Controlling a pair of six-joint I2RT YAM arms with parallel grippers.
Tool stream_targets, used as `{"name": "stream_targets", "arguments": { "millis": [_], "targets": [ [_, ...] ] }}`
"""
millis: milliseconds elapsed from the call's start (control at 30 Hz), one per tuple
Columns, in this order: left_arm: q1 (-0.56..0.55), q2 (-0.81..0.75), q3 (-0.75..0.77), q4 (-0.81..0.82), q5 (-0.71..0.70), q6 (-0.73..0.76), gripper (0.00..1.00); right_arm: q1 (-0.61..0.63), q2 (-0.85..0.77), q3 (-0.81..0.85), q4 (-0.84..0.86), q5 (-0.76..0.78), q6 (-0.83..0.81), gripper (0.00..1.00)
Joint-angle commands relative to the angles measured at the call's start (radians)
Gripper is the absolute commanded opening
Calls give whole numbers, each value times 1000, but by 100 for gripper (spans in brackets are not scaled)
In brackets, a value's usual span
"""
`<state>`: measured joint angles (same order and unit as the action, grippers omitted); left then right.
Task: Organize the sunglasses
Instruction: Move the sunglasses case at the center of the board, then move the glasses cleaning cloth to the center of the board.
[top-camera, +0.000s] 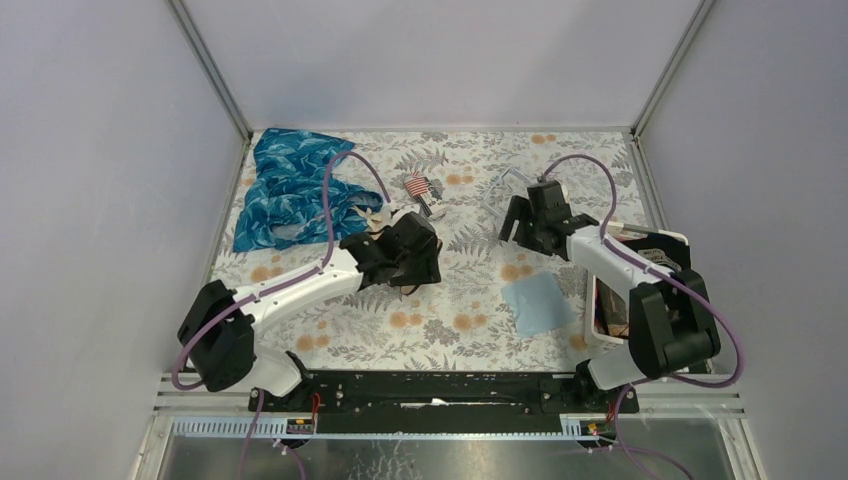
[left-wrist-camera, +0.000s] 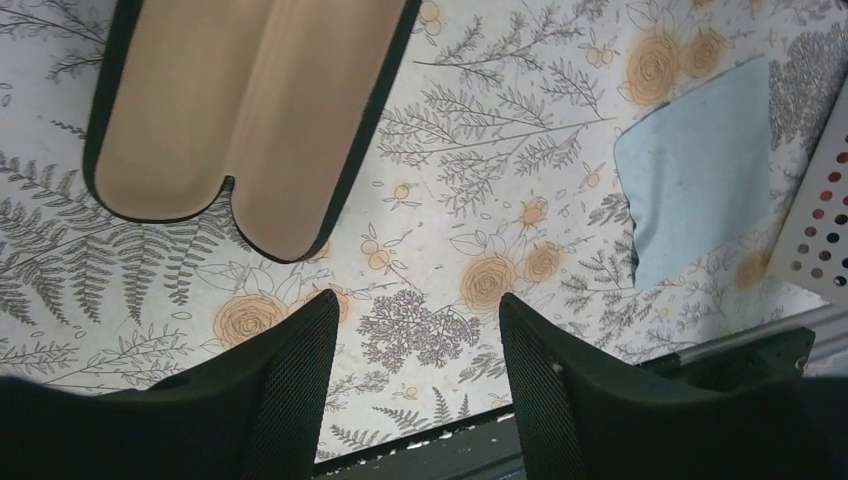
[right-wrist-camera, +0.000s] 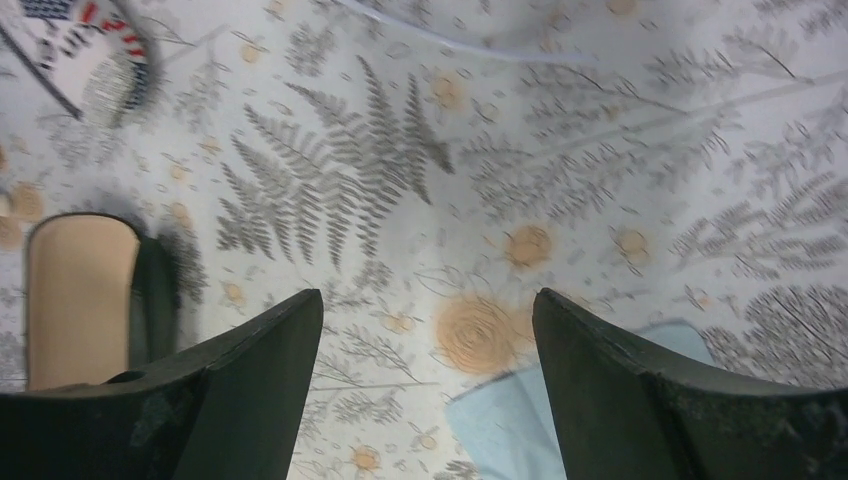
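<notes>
The sunglasses are on the cloth just behind my right gripper. An open black glasses case (left-wrist-camera: 240, 120) with tan lining lies on the flowered tablecloth, just beyond my left gripper (left-wrist-camera: 418, 298), whose jaws stand open over bare cloth. The same case (right-wrist-camera: 80, 300) shows at the left edge of the right wrist view. My right gripper (right-wrist-camera: 428, 293) is open too, hovering above the cloth with nothing between its fingers. From above, the left gripper (top-camera: 412, 255) is at mid-table and the right gripper (top-camera: 525, 222) is further right.
A light blue wiping cloth (top-camera: 537, 303) lies near the right arm. A blue leaf-print fabric (top-camera: 290, 190) is bunched at the back left. A small red-and-white striped item (top-camera: 418, 186) lies behind the left gripper. A white-rimmed tray (top-camera: 655, 240) sits at the right edge.
</notes>
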<state>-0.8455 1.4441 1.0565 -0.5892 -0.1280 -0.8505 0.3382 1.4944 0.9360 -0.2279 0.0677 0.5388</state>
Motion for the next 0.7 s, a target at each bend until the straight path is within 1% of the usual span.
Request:
{"name": "stream_targets", "arguments": {
  "millis": [0, 67, 100, 200, 267, 333, 433, 567, 667],
  "targets": [
    [-9, 25, 33, 65, 39, 46, 65, -31, -101, -101, -48, -6, 3, 81],
    [-9, 38, 41, 75, 53, 54, 65, -33, -131, -155, -48, -39, -5, 77],
    [-9, 46, 44, 77, 58, 57, 65, -33, -145, -180, -48, -78, -6, 74],
    [-13, 69, 60, 83, 68, 63, 65, -32, -180, -267, -26, -173, 3, 63],
    [-15, 79, 64, 85, 72, 65, 65, -30, -204, -313, -20, -192, 4, 56],
    [-17, 85, 63, 91, 74, 63, 65, -25, -228, -339, -21, -192, 0, 52],
    [-19, 92, 59, 101, 81, 58, 65, -12, -249, -355, -24, -188, -13, 48],
    [-21, 102, 58, 109, 87, 51, 65, 21, -221, -342, -11, -201, -15, 47],
    [-22, 104, 61, 110, 90, 47, 65, 66, -212, -332, 8, -180, -1, 47]
  ]
}}
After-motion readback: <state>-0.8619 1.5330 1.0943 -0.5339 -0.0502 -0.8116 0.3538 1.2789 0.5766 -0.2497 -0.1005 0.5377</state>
